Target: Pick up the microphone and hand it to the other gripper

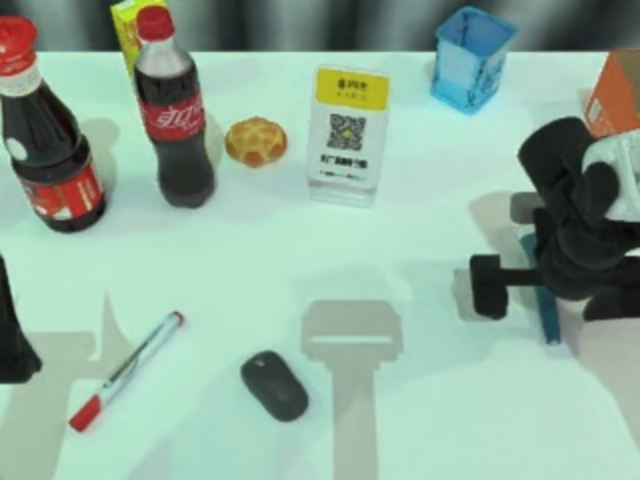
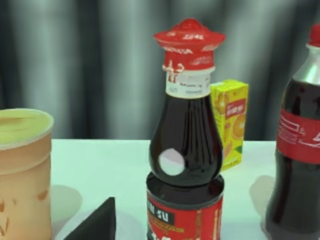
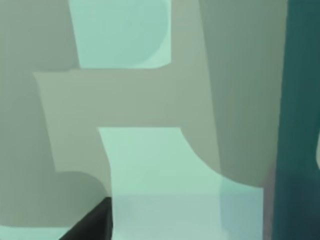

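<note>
The microphone (image 1: 549, 318) lies on the table at the right, its dark teal body partly hidden under my right arm; its head is hidden. My right gripper (image 1: 541, 288) hovers directly over it, open. In the right wrist view the teal body (image 3: 300, 125) runs along one edge, and only one black fingertip (image 3: 92, 224) shows, apart from it. The other gripper, my left gripper (image 1: 14, 350), is parked at the table's far left edge; one dark fingertip (image 2: 97, 224) shows in its wrist view, holding nothing.
Along the back stand a soy sauce bottle (image 1: 45, 150), a cola bottle (image 1: 175, 120), a bread roll (image 1: 256, 140), a QR sign (image 1: 348, 135), a blue box (image 1: 472, 58) and an orange box (image 1: 615, 95). In front lie a red-capped marker (image 1: 125, 370) and a black mouse (image 1: 273, 385).
</note>
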Controlling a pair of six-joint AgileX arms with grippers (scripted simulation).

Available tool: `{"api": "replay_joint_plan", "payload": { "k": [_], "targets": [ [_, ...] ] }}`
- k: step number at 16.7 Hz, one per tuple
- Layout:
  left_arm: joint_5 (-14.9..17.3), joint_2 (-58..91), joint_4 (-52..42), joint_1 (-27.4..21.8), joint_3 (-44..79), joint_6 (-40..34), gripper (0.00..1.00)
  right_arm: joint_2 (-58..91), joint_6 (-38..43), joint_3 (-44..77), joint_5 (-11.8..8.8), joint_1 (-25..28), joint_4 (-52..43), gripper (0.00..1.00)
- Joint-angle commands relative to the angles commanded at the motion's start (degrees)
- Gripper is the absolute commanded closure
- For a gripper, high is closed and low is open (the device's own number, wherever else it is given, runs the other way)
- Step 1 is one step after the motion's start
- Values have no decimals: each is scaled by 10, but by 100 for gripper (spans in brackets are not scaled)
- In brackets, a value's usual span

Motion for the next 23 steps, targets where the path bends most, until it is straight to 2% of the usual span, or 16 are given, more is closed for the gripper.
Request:
{"api": "replay_joint_plan", "payload": {
  "k": [3,16,23],
  "targets": [
    [0,0,0,0,0,0,0,0,0,0,0,0,0,0],
    [0,0,0,0,0,0,0,0,0,0,0,0,0,98],
    [0,0,0,0,0,0,0,0,0,0,0,0,0,100]
  ]
}}
